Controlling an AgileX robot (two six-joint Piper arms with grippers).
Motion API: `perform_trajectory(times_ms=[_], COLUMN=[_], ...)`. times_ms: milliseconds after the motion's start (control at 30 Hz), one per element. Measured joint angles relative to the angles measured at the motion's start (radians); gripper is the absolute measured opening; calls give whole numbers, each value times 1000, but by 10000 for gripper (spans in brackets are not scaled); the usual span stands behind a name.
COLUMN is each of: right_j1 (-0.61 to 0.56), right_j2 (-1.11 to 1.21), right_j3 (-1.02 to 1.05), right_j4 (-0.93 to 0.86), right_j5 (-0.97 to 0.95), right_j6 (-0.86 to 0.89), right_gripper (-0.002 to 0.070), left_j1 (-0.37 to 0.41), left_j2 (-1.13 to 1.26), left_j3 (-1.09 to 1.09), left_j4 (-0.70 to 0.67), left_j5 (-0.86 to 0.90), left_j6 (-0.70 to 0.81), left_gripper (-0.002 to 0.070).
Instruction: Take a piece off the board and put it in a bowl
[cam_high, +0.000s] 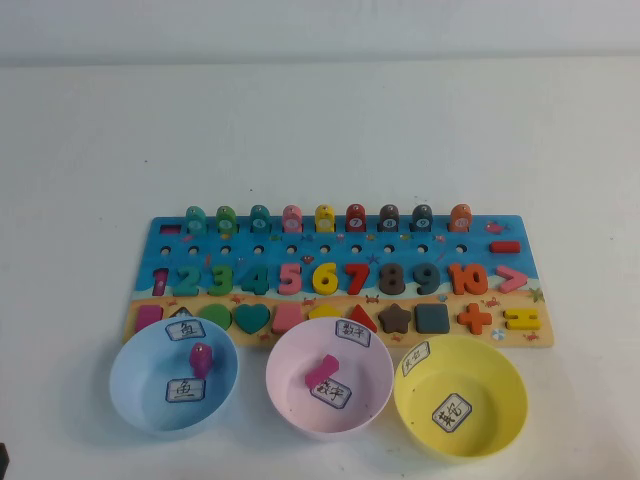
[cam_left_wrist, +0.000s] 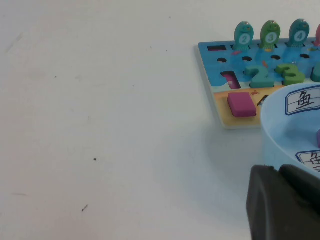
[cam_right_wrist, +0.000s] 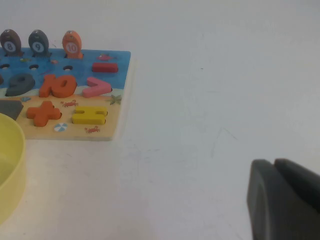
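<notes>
The orange fish piece (cam_high: 460, 217) stands upright at the right end of the fish row on the long board (cam_high: 340, 254); the right wrist view shows the piece (cam_right_wrist: 72, 44) too. In front of the board's left end sits the light blue bowl (cam_high: 130, 392), with a small magenta-purple piece (cam_high: 202, 358) inside. My left gripper (cam_left_wrist: 278, 171) is shut and empty, hanging low beside the blue bowl (cam_left_wrist: 280, 135). My right gripper (cam_right_wrist: 274, 163) is shut and empty, over bare table off the board's right end. Neither arm shows in the high view.
A pink bowl (cam_high: 282, 392) holding a magenta block (cam_high: 325, 368) sits in the middle, and a yellow bowl (cam_high: 503, 420) sits to its right. Several other fish stand along the board's far edge (cam_high: 292, 218). White table lies all round.
</notes>
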Motion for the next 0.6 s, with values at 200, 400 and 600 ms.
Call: perform_trajectory(times_ms=[200,400,600], right_j1=[0,0,0], right_j2=[0,0,0], right_j3=[0,0,0], right_j4=[9,65,253], right_j5=[0,0,0], right_j6=[0,0,4], right_gripper=[-17,-17,-17], left_j1=[0,0,0], left_j2=[0,0,0], left_j3=[0,0,0], left_j4=[0,0,0], left_j5=[0,0,0], left_j6=[0,0,0], left_gripper=[-3,-3,-3])
